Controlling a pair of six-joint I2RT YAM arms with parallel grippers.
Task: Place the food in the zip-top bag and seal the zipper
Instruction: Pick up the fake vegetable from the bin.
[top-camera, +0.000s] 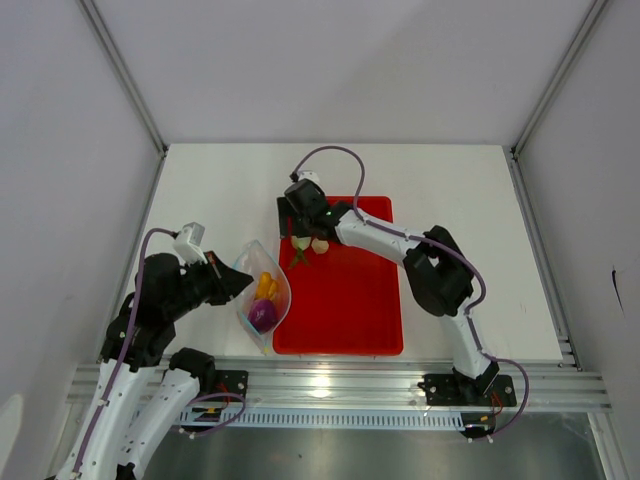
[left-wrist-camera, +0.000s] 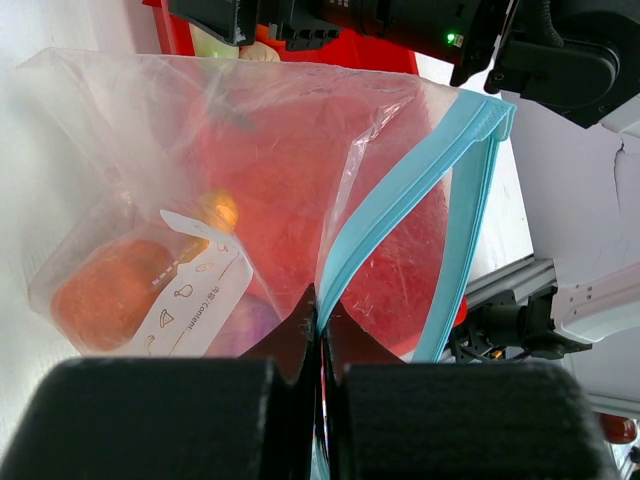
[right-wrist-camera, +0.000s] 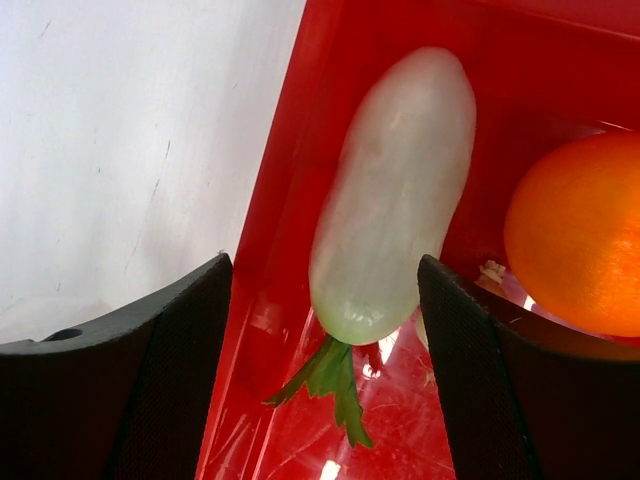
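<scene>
light: bright, even | shadows: soft | glare: red tray (right-wrist-camera: 290, 400)

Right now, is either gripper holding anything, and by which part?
The left gripper pinches the zip-top bag at its blue zipper. The right gripper holds nothing; its open jaws flank the white radish.

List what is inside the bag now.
Through the clear bag show a purple onion and orange-yellow pieces. Its printed label and crumpled plastic cover whatever lies under them, so the full count cannot be told.
</scene>
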